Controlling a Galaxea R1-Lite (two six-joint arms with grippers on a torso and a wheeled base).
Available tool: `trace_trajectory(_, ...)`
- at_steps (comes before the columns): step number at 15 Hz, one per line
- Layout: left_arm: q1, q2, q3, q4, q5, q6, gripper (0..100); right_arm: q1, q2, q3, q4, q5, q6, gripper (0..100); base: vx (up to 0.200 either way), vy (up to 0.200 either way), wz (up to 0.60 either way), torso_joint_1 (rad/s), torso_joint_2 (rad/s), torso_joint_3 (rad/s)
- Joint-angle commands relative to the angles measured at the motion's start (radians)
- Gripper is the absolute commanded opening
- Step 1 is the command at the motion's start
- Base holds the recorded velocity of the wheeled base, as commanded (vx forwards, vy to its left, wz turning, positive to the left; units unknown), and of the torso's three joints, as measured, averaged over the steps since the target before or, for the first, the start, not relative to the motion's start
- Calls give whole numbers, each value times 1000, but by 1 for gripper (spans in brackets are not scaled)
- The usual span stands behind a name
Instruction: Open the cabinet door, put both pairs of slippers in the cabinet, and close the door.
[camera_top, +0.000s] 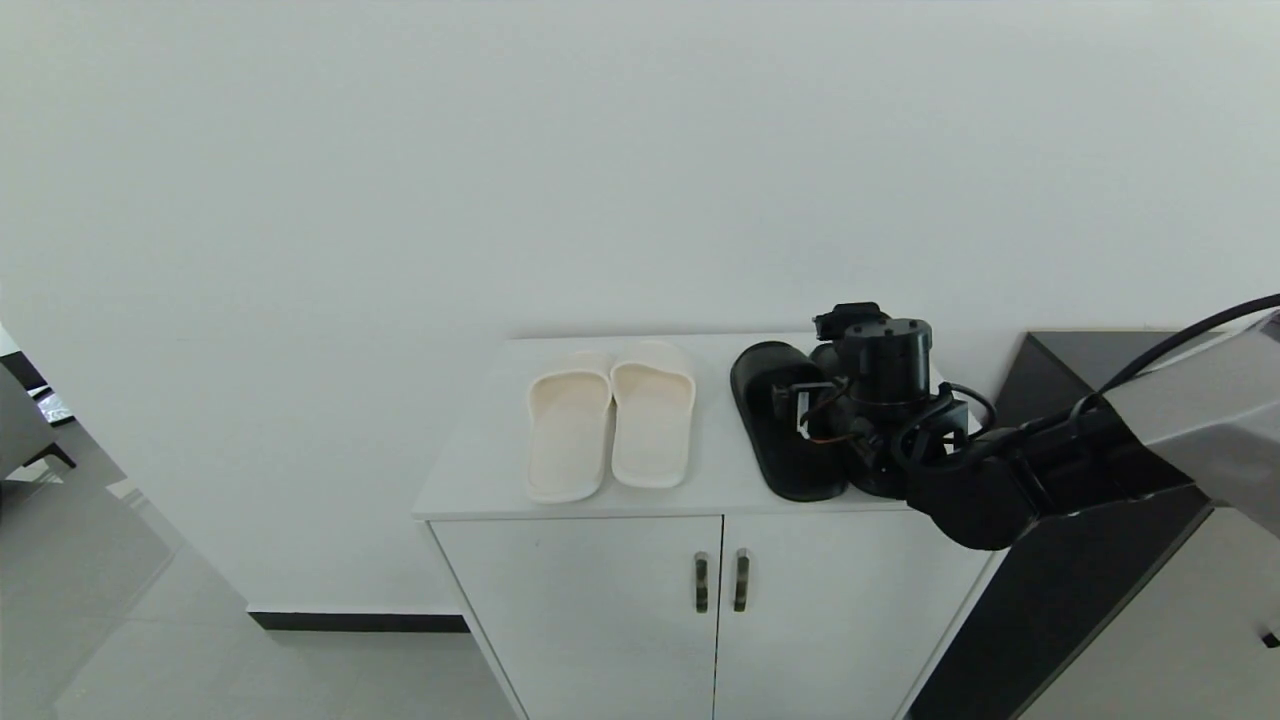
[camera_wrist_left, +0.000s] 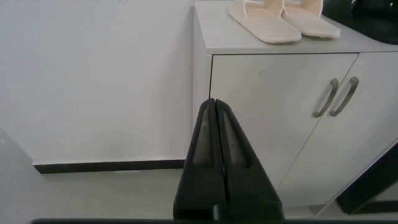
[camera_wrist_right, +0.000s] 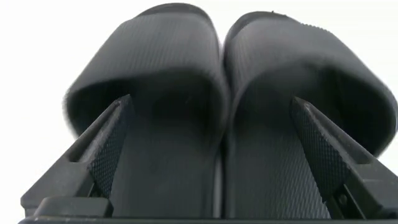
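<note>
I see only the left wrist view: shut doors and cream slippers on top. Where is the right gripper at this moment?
Observer: The right gripper is at the black slippers on the cabinet top, to the right of the cream pair.
Operator: Is it open or shut?
Observer: Open, with one finger outside each black slipper, so it straddles the pair.

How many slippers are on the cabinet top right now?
4. The left cream slipper and right cream slipper lie side by side left of centre on the cabinet top. One black slipper and the other black slipper lie at its right, by the open right gripper.
</note>
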Motion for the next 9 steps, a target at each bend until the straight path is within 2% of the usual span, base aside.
trace_trajectory(1,0,1,0,0,0,-1,0,-23,42,-39,0,1,-5,100,0,0,0,0,0,0)
trace_trajectory(5,0,1,0,0,0,-1,0,-49,88,-101,3,4,-5,100,0,0,0,0,0,0)
trace_trajectory(6,0,1,0,0,0,-1,0,-52,100,-113,1,4,-4,0,0,0,0,0,0,0)
trace_trajectory(9,0,1,0,0,0,-1,0,-52,105,-136,1,4,-1,0,0,0,0,0,0,0)
